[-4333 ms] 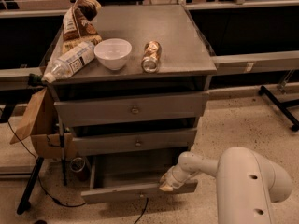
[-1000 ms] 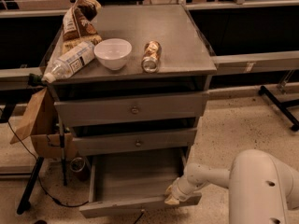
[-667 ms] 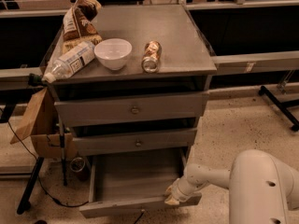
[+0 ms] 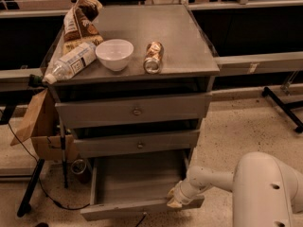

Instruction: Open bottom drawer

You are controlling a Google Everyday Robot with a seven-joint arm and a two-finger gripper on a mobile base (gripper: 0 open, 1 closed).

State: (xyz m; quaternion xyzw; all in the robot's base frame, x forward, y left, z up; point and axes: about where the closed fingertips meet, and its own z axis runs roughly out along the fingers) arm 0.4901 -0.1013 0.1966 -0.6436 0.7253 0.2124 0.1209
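Note:
The bottom drawer (image 4: 137, 183) of the grey metal cabinet (image 4: 189, 60) stands pulled out toward me, its shallow grey tray bare inside. Its slim front panel (image 4: 118, 209) is at the lower edge of the view; the knob does not show. My gripper (image 4: 174, 197) is at the right end of that front panel, at the end of my white arm (image 4: 213, 179), touching or right against the drawer's right front corner. The top drawer (image 4: 135, 110) and the middle drawer (image 4: 139, 144) are both pushed in.
On the cabinet top lie a plastic bottle (image 4: 71, 61), a white bowl (image 4: 114, 54), a can on its side (image 4: 153, 56) and a snack bag (image 4: 78, 21). A brown cardboard box stands at the left. Black stand legs (image 4: 281, 105) and cables cross the floor.
Since 4.3 s ago the bottom drawer has slid well out toward me, with my gripper moving down and forward along with it. Over the last second almost nothing moved.

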